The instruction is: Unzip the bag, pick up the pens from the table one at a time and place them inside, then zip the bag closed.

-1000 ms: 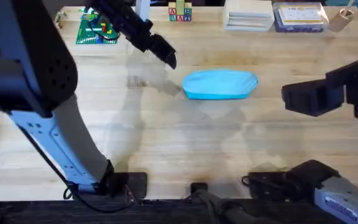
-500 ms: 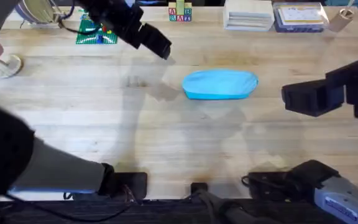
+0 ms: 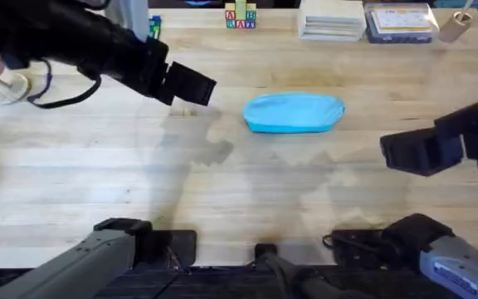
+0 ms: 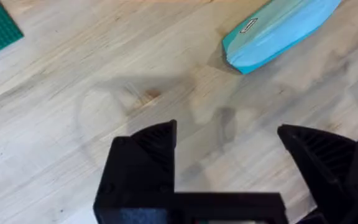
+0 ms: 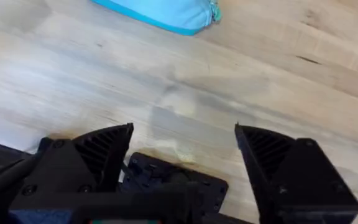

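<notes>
Slippage is the risk: the bag (image 3: 294, 112) lies zipped at the bench (image 3: 247, 191) centre, unheld, both claws (image 3: 191, 85) (image 3: 407, 152) open, at nine and three o'clock.

L hand (image 3: 191, 85), R hand (image 3: 409, 152) open.

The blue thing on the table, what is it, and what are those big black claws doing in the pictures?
The blue thing is a soft zip bag lying closed on a wooden table. The claws belong to two robot arms. One picture is taken from above. There, the left gripper hangs beside the bag, and the right gripper waits on the other side. The other two pictures come from small cameras on the arms' wrists, so each one looks past its own two black fingers at the table. Both claws are open and hold nothing.
</notes>
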{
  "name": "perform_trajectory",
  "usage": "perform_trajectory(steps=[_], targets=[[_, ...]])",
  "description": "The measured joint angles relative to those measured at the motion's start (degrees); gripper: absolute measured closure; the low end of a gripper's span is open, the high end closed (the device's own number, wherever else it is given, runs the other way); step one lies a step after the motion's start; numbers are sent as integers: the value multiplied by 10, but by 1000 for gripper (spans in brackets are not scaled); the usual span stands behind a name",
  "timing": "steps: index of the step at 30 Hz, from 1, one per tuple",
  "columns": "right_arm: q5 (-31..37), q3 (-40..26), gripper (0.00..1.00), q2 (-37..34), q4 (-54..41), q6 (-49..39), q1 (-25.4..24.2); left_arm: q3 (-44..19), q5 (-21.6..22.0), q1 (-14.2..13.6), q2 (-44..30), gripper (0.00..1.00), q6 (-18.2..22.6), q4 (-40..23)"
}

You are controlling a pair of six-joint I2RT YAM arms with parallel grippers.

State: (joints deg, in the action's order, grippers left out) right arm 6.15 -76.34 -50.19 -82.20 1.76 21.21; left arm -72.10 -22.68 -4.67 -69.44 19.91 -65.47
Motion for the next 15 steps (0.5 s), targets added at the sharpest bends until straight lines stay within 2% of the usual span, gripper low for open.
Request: perform_trajectory(steps=[6, 15], targets=[[0, 0, 3, 0, -17, 15, 0, 0, 5, 0, 43, 3, -21, -9], [0, 0, 4, 0, -17, 23, 0, 1, 10, 0, 46, 3, -28, -33]])
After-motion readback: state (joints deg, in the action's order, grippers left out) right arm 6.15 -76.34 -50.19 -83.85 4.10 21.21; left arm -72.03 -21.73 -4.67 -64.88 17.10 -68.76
